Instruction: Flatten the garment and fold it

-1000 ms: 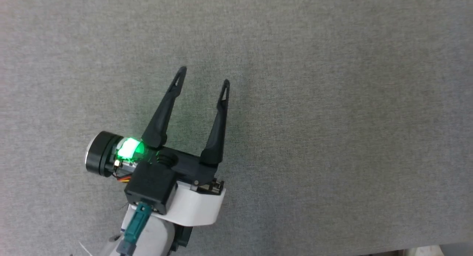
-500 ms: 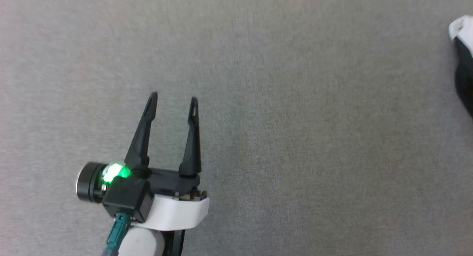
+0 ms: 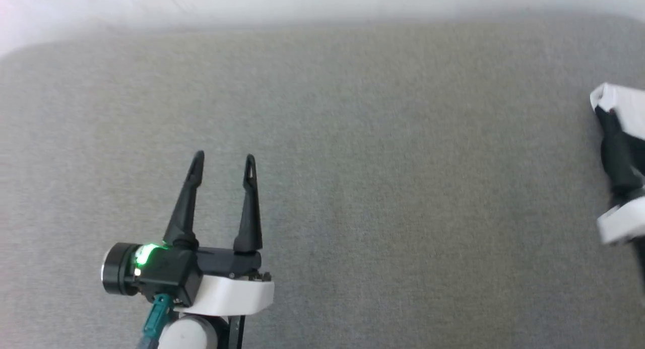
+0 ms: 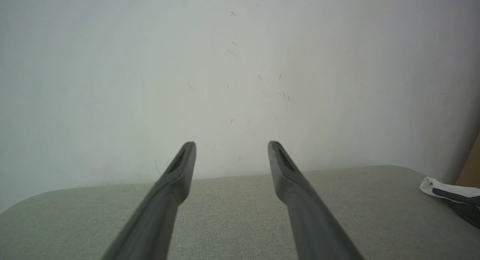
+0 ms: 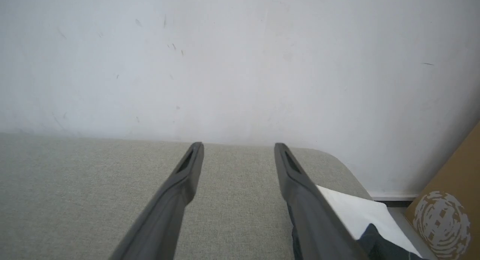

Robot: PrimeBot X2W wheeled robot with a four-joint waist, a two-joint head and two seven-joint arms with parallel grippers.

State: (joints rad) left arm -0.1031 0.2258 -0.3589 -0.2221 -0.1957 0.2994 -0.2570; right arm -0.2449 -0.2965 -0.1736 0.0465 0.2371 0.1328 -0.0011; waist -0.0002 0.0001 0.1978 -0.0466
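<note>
The left tool (image 3: 224, 157) hovers over the grey worktop (image 3: 403, 188), opened wide. The right tool (image 5: 239, 145) is also opened wide, near the worktop's right end. The garment (image 5: 356, 211) lies crumpled there, just beside it.

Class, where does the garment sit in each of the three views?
Head view: garment at the right edge, upper half.
Left wrist view: garment at the right edge, low.
Right wrist view: garment at lower right.
Shared landmark: grey surface meeting white wall.
</note>
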